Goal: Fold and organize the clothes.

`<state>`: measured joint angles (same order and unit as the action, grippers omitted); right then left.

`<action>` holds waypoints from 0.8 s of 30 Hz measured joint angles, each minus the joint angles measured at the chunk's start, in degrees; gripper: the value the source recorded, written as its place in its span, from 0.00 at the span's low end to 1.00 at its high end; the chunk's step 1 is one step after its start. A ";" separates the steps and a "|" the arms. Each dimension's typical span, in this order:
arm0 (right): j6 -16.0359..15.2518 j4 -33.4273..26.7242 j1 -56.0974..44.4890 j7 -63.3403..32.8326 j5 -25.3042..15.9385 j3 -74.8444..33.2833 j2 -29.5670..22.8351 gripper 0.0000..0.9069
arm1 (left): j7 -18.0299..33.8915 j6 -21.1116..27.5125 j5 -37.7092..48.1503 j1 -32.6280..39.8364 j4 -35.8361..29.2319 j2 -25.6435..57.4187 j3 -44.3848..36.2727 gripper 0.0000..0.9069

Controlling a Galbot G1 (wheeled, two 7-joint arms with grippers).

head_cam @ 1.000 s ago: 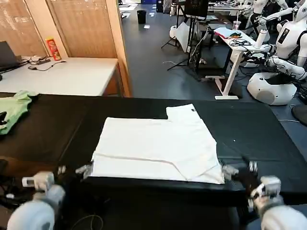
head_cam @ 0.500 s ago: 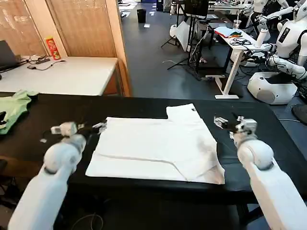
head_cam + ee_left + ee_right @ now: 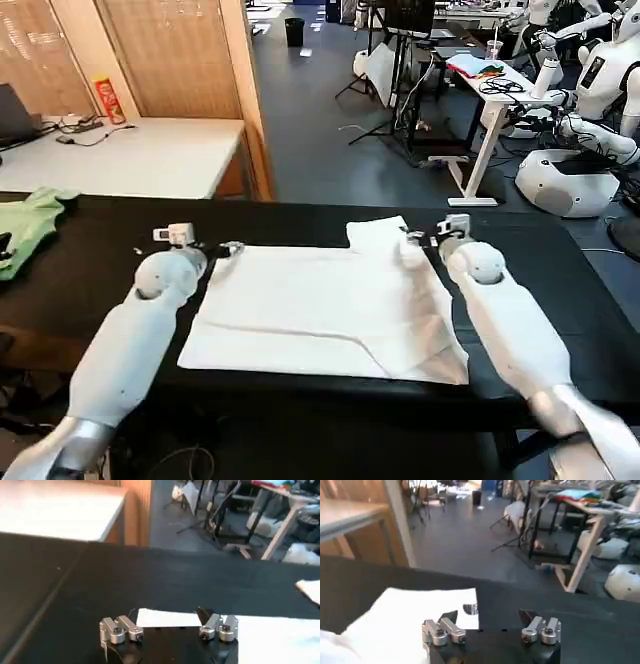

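The white T-shirt (image 3: 325,310) lies flat on the black table (image 3: 90,275), long axis across the robot, with the open left gripper (image 3: 228,247) and open right gripper (image 3: 418,238) at its far corners

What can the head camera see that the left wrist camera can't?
Head view alone: the whole white T-shirt spread on the black table, the light green garment at the table's far left, and the right tool at the shirt's far right corner.

Left wrist view alone: a close look at the left tool, open, astride the shirt's far left corner.

Both share: the shirt, the black table, the left tool and the white side table behind.
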<state>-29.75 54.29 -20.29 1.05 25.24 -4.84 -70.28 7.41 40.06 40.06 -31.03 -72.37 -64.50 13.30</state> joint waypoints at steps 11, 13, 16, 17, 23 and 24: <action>0.07 -2.94 0.08 0.00 -0.88 -1.42 -3.48 0.95 | -2.11 -1.82 -1.66 1.69 5.02 -1.20 -0.06 0.87; -0.15 -2.96 -0.10 -0.02 -0.91 -1.86 -3.79 0.80 | -2.35 -1.78 -1.69 1.70 5.63 -1.26 -0.04 0.74; -0.61 -2.94 -0.44 0.02 -0.92 -2.35 -4.37 0.44 | -2.78 -1.57 -2.00 1.71 6.21 -1.28 0.02 0.51; -0.70 -2.89 -0.56 0.04 -0.97 -2.46 -4.50 0.35 | -2.93 -1.59 -2.19 1.69 6.37 -1.28 0.05 0.47; -0.93 -2.53 -1.20 0.09 -1.28 -2.87 -4.94 0.06 | -4.01 -2.53 -2.72 1.59 7.44 -1.28 0.33 0.26; -0.93 -2.53 -1.28 0.08 -1.45 -3.05 -4.94 0.06 | -4.24 -2.55 -2.73 1.53 7.45 -1.28 0.34 0.23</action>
<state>-30.68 51.77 -21.58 1.12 23.79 -7.89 -75.22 3.17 37.51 37.33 -29.50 -64.92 -65.78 13.64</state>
